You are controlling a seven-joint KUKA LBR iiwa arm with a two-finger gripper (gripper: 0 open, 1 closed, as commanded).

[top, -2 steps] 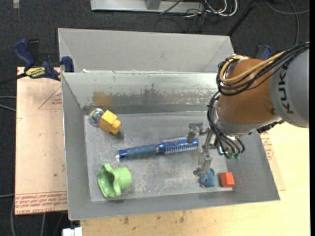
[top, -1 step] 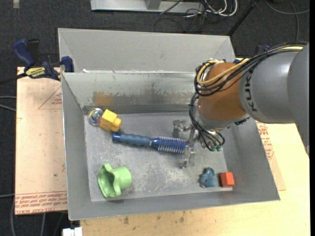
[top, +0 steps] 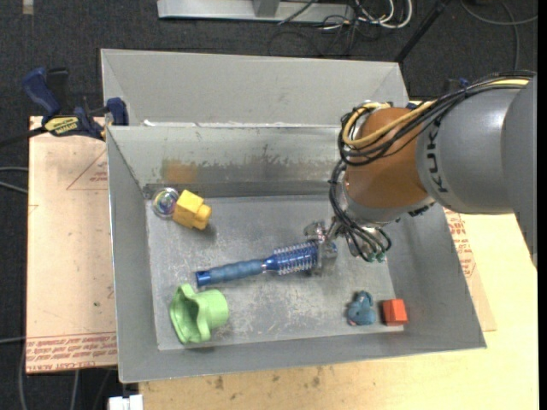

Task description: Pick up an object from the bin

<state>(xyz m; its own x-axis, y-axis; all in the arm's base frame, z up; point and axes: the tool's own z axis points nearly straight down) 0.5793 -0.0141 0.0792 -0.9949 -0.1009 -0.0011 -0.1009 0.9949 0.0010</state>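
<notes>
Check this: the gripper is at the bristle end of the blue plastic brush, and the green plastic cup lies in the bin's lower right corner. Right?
Not quite. The camera view shows the green plastic cup lying in the lower left corner of the bin, not the lower right. The gripper is at the bristle end of the blue plastic brush.

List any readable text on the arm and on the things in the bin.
"KUK": on the grey arm link, letters running sideways, the rest out of sight.
None on the blue brush, yellow block, green cup or anything else in the bin.
</notes>
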